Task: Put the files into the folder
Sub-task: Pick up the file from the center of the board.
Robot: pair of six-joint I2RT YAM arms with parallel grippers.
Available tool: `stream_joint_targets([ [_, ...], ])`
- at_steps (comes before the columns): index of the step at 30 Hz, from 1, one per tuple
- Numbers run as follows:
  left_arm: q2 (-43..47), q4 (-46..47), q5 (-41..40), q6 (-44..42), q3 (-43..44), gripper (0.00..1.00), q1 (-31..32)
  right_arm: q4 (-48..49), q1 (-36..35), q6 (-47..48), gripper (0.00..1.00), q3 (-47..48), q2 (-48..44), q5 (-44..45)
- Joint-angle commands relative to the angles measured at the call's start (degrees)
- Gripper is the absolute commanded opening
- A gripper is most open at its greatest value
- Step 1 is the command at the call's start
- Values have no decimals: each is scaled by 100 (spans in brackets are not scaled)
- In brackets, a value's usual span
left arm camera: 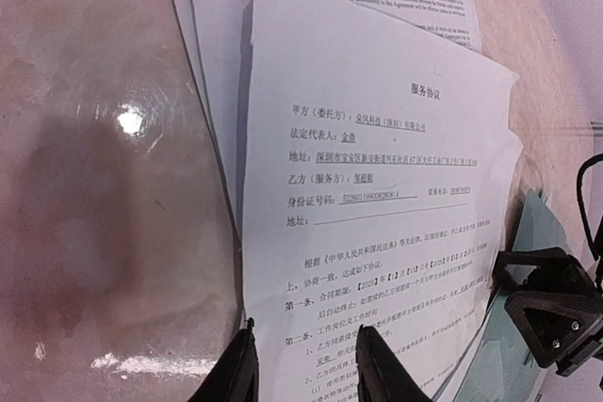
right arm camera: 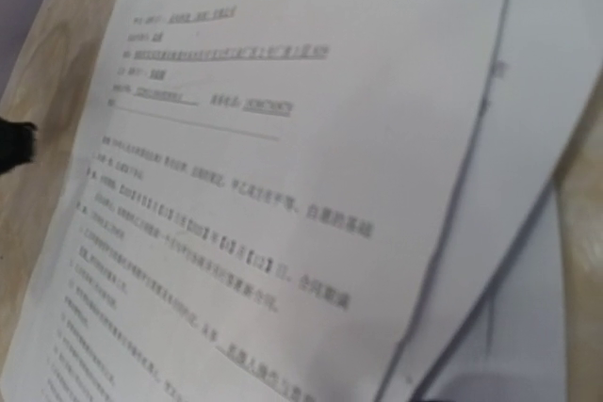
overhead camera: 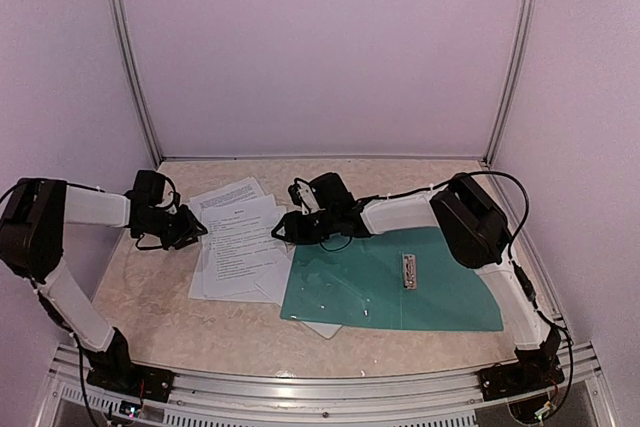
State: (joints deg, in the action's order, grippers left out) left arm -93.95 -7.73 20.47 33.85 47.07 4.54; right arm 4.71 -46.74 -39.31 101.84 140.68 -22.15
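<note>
The files [overhead camera: 235, 237] lie fanned in a loose stack on the table [overhead camera: 150, 307], just left of the folder [overhead camera: 400, 292]. The folder lies flat and open with its metal clip [overhead camera: 408, 270] exposed, apparently ready to receive them. One sheet pokes out from under its near edge. The left gripper [left arm camera: 306, 331] straddles the top sheet's left border with its jaws partly open, clamping nothing visible, probably to pinch it. The right gripper [overhead camera: 290, 228] sits between stack and folder, in the sliding path; its jaws are half open, but whether they are moving cannot be made out.
</note>
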Motion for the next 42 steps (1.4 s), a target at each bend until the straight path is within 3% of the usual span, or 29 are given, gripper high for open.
stream_joint_targets([
  [1,327,-95,-344,-140,-111,33,3,-302,-46,-148,50,-207,-168,375],
  [6,45,-85,-313,-140,-67,34,12,-394,-46,-179,50,-53,-7,308],
  [10,-237,-151,-409,-172,31,42,-1,-350,-72,-208,50,-39,55,277],
  [17,-823,-327,167,-29,446,49,-5,-382,-81,-192,49,-31,84,304],
  [24,-1266,-3,892,236,232,37,-5,-357,-81,-195,49,-34,132,287],
  [42,-156,156,887,303,-481,24,-12,-392,-94,-152,48,11,173,239],
])
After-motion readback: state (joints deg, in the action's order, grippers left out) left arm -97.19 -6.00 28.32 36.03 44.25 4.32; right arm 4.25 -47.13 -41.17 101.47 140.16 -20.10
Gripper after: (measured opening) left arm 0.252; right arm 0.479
